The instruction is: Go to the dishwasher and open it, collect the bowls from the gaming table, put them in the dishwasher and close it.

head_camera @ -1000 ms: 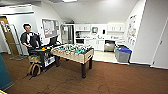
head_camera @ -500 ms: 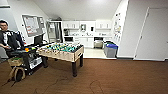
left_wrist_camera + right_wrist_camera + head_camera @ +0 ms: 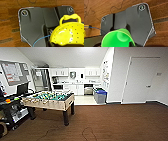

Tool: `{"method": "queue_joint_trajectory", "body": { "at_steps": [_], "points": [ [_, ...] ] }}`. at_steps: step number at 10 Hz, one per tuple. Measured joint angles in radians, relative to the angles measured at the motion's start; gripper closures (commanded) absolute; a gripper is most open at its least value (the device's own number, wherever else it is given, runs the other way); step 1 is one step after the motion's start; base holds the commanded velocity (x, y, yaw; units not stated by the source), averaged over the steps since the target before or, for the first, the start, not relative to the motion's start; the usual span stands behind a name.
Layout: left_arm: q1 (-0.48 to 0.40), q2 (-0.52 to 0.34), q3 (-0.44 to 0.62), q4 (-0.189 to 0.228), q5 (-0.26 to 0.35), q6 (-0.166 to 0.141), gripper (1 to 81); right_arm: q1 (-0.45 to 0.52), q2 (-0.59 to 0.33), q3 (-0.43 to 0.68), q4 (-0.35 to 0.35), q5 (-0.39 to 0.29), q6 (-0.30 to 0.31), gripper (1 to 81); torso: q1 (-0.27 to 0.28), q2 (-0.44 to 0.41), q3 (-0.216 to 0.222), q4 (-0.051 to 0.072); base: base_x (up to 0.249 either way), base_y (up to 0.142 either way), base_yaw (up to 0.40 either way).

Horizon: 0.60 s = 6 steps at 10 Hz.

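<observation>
A yellow bowl with small holes and a loop handle hangs over my dark grey base in the left wrist view, carried by my left gripper. A bright green bowl shows its inside in the right wrist view, carried by my right gripper. The dishwasher, with a steel front, sits under the white counter in the kitchen far ahead. It is too small to tell how its door stands. The gaming table is the table-football table ahead on the left.
A table-football table stands ahead on the left on brown carpet. A dark cart with a monitor is at the far left. A grey and blue bin stands by the kitchen entrance. A white door is on the right.
The whole head picture has shifted, so the camera has moved. The table-football table and cart now sit further left, the person has left the picture, and the kitchen is more central.
</observation>
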Motion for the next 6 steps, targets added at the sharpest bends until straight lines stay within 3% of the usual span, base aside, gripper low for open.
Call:
{"method": "queue_joint_trajectory", "body": {
  "at_steps": [1,6],
  "points": [
    [-0.001,-0.001,0.000,0.000,0.002,0.000,81.1,0.000,0.000,0.000,0.000,0.000,0.000,81.1,0.000,0.000,0.000,0.000,0.139,-0.127,0.000],
    [0.004,-0.016,0.011,0.000,-0.009,0.000,81.1,0.005,0.002,0.000,-0.003,0.000,0.000,81.1,0.000,0.000,0.000,0.000,0.000,0.000,0.000]
  ]
}}
